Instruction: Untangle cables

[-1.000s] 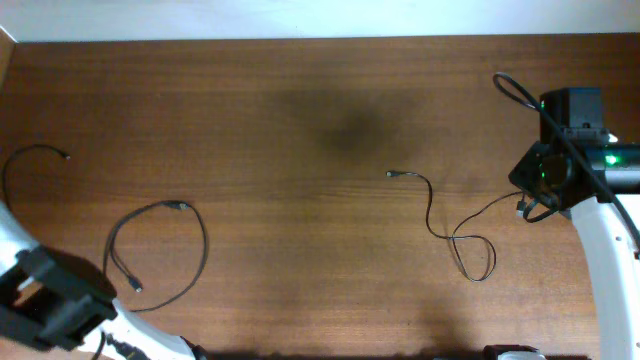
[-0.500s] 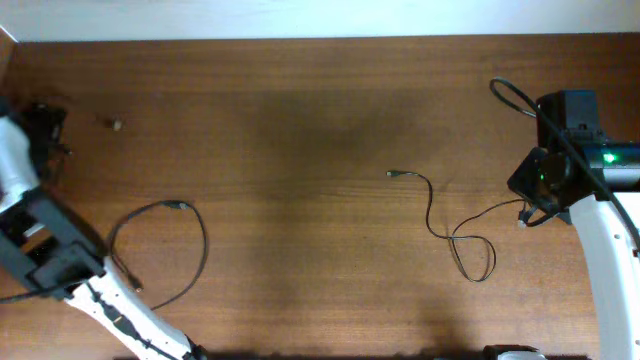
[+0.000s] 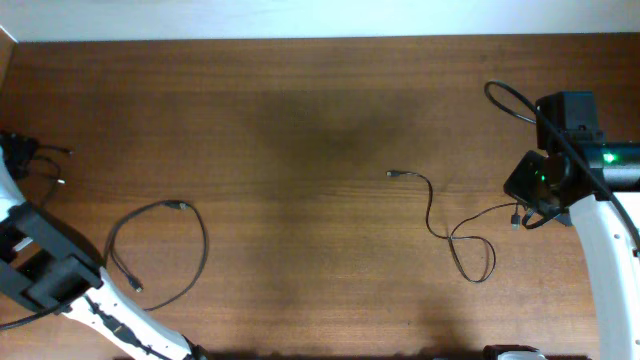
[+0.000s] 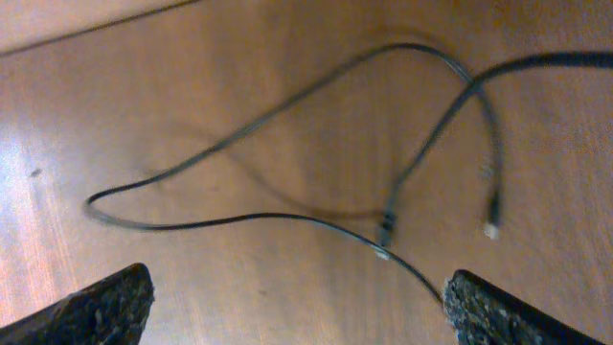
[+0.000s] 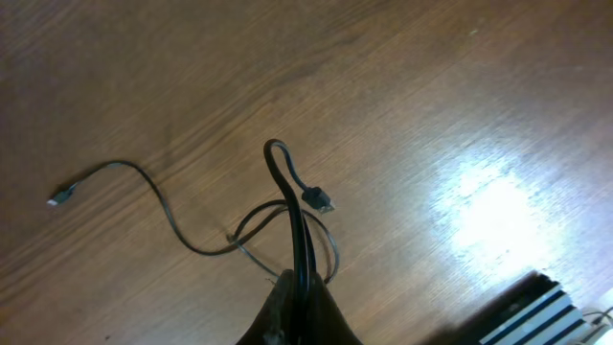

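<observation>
Left arm had come down at the left edge of the table since a second earlier, its jaws had gone from closed to fully spread, and the strand there had drawn from an open arc into a tighter bunch. Left gripper (image 4: 306, 316): fingertips (image 4: 105, 307) stood wide apart at the bottom corners of the wrist view, with nothing between them and nothing held. Left cable (image 4: 287, 218) lay flat on the table (image 3: 300, 120) just ahead of the open jaws, apart from both fingers. It ran as a long thin loop to the left, with crossing strands and two small plug ends toward the right. Whether the thicker strand entering from the upper right belonged to it, could not tell. Right gripper (image 5: 297, 297): jaws remained closed, pinching the right cable (image 3: 430, 205) close to one end. Above the grip the cord rose, bent in a tight hook and ended in a plug (image 5: 319, 199) hanging free just beside the fingers. Outward from that gripper the same cable trailed left over the table, made one small loop nearby, then curved up to its other plug near the table's middle. Looped cable (image 3: 204, 245) lay by itself on the left half, a broad open ring near the left arm's lower link, well apart from both grippers and from the other two cables.
</observation>
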Controlling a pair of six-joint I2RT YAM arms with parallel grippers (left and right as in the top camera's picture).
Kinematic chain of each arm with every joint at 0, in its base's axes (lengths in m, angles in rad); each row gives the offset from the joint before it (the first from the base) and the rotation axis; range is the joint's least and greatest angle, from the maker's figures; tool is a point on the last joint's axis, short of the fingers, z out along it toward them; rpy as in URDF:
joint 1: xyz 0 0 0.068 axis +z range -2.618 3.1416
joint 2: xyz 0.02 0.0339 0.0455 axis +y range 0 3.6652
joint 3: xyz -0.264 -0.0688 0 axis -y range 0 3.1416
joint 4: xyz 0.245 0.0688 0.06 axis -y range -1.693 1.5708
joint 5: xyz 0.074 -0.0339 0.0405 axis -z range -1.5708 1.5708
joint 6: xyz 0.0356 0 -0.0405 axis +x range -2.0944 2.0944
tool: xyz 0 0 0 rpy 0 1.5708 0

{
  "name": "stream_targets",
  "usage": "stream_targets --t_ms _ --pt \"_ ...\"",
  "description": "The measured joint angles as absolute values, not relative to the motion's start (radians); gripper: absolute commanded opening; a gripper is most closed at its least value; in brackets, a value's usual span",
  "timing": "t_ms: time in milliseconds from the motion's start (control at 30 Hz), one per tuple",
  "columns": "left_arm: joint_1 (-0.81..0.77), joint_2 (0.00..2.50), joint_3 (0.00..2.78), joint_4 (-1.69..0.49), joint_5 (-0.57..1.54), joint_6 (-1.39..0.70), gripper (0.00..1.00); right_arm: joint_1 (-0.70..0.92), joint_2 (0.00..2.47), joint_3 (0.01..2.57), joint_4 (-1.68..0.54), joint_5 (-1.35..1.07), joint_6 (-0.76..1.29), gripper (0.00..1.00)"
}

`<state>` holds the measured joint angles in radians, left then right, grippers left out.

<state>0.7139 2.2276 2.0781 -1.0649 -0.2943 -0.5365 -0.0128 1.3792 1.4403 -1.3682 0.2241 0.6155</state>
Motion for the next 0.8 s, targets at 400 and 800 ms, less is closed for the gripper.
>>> stream_targets --t_ms 400,800 --pt "0.681 2.218 2.310 -1.174 -0.072 -0.447 0.99 -0.013 1.380 1.440 -1.359 0.188 0.605 0.04" --pt "0.714 2.218 2.310 -1.298 0.719 -0.759 0.99 -0.013 1.380 1.387 -1.333 0.188 0.593 0.04"
